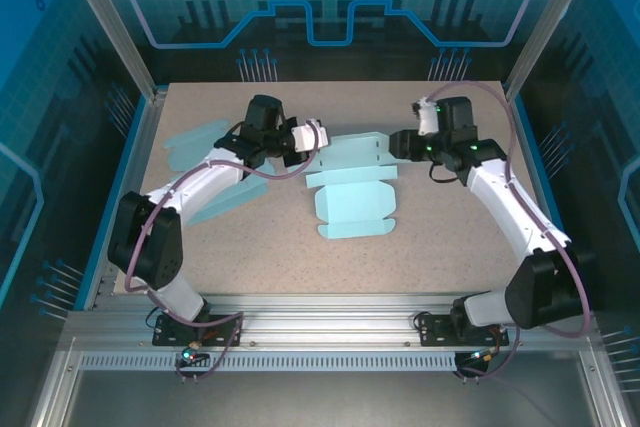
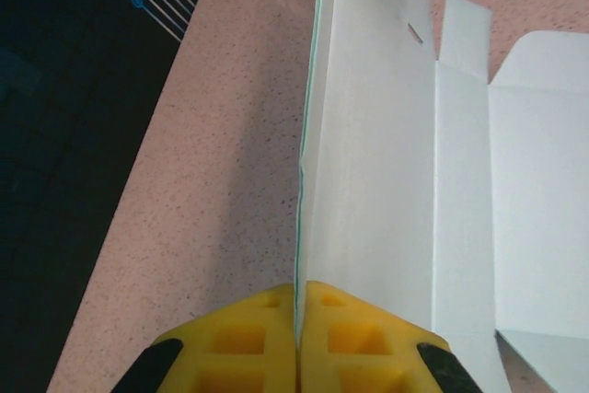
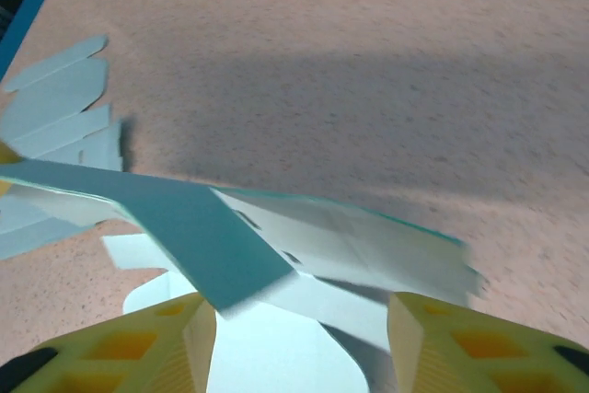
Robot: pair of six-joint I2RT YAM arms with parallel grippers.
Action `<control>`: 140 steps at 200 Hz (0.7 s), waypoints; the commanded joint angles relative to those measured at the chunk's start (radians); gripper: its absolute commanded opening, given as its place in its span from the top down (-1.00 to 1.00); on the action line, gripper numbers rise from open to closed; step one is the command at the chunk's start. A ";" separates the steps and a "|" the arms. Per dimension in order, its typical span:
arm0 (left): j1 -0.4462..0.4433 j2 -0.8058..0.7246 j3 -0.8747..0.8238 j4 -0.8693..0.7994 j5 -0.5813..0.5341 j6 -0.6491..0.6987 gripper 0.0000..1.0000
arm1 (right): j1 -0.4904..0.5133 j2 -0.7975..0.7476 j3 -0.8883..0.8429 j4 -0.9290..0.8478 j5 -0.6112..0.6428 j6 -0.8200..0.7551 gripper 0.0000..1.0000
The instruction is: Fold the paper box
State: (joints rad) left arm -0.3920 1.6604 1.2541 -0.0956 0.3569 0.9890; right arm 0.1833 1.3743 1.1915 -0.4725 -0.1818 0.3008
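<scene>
Top external view: at mid-frame the pale blue paper box (image 1: 352, 197) lies mostly flat on the speckled desk (image 1: 450, 237), its far panel (image 1: 350, 152) tipped up between the left end effector (image 1: 320, 139) and the right end effector (image 1: 398, 144), which reach in from opposite sides.

Left wrist view shows why that panel stands. The left end effector is clamped shut on its edge, yellow fingers (image 2: 248, 333) pressed together at the bottom of the frame, holding the sheet upright along its crease.

Right wrist view has the right end effector with its fingers spread wide. A tilted flap (image 3: 202, 236) crosses above the gap, pinched by neither side.

By the look of it, the left arm anchors the wall so the right can work the flap.

Spare flat blanks (image 1: 198, 137) lie at the left of the desk, well apart from the fold. The box looks far from formed.
</scene>
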 commanded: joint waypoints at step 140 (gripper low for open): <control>-0.175 0.175 -0.176 0.361 -0.304 -0.051 1.00 | -0.218 -0.026 -0.218 -0.016 -0.071 0.230 -0.19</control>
State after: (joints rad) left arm -0.5381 1.8023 1.1206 0.1677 0.1238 0.9409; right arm -0.0212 1.3300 0.9813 -0.5167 -0.1955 0.5018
